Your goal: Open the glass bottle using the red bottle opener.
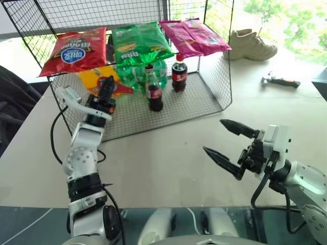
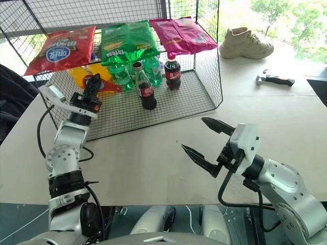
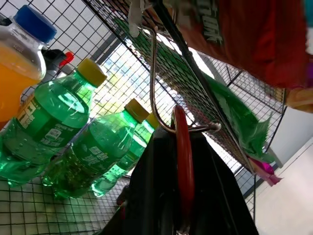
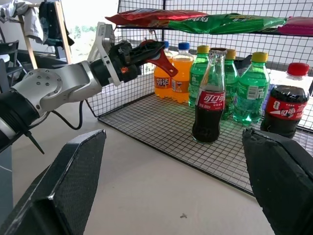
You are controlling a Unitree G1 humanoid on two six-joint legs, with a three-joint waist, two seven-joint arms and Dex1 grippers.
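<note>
Glass bottle (image 4: 211,95) stands upright on the wire rack's floor (image 1: 133,115), capped, just in front of the green plastic bottles (image 4: 249,88). Over at the rack's left edge, the left gripper (image 4: 146,51) has its jaws clenched on the red bottle opener (image 4: 164,62), whose ring is caught on a wire hook (image 3: 161,98), likely where it hangs. The right gripper (image 1: 231,148) waits over the worktop (image 1: 168,163), jaws spread wide, probably ready to steady the bottle.

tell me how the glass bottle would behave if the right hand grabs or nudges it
The glass bottle is tall and narrow-necked on a small base, standing on a wire grid, so a nudge up high may tip it. It looks about half full, but is likely still heavy for its size. Smooth glass could slip and break if dropped.
</note>
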